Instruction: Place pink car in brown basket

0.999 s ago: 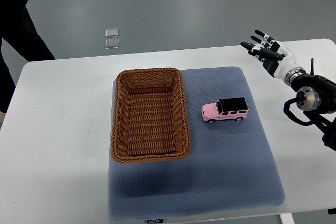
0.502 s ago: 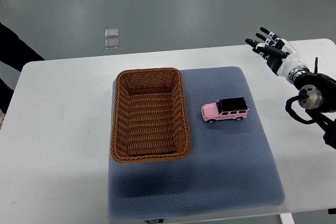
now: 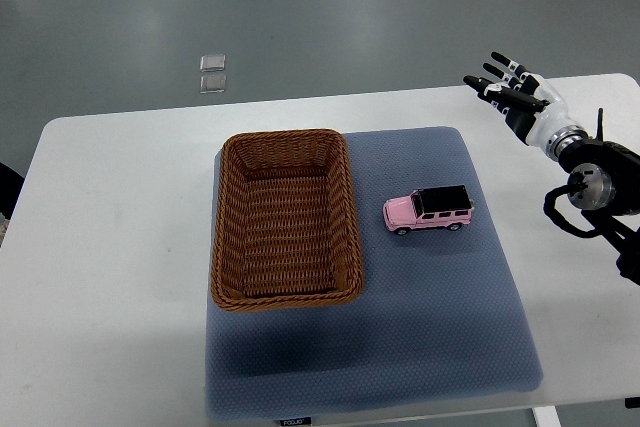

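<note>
A mat point(image 3: 420, 327) lies on the table point(image 3: 110, 277), and the basket point(image 3: 284, 218) sits on the mat's left part, its left rim reaching just over the mat's edge. The car point(image 3: 429, 210) stands on the mat just right of the basket, apart from it, lying crosswise with its front toward the basket. The right hand point(image 3: 515, 99) hovers over the table's far right corner, well right of the basket and behind the car.

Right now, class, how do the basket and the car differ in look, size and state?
The basket is brown woven wicker; the car is smooth pink with a black roof. The basket is far larger than the car. The basket is an open, empty container; the car is a closed toy on wheels. Both rest on the blue mat, apart, untouched by the right hand.
</note>
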Motion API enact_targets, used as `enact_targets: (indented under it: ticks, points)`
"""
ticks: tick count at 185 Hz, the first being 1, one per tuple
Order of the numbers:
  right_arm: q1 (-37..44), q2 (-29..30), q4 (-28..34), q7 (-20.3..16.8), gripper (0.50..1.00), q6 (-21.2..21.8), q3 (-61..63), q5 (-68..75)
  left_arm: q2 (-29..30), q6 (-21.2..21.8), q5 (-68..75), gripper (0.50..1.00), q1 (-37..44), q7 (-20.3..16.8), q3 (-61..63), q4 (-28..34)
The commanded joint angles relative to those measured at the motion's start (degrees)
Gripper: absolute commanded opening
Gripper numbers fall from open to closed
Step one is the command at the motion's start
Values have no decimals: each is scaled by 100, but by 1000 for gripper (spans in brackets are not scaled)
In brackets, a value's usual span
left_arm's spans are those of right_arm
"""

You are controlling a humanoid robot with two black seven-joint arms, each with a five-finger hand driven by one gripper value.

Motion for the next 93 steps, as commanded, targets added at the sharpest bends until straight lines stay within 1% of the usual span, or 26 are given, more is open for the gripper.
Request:
enact_targets:
  ticks: [1,33,53,72,85,93]
  points:
    - [8,-28,6,-9,919,107,-28,-88,0,0,-2,1000,0,0,0,13]
    - [0,-187,76,0,919,432,-63,-721,0,0,-2,1000,0,0,0,4]
    - [8,-354,278,9,917,625,-72,-1398,0,0,-2,1000,0,0,0,13]
    - [17,-591,507,35,917,766,-89,-2066,0,0,-2,1000,0,0,0,22]
    - [70,-845,656,105,917,1012,-282,-2444,0,0,-2,1000,0,0,0,22]
    - [96,-1030,770,132,917,1091,-432,-2619,0,0,-2,1000,0,0,0,22]
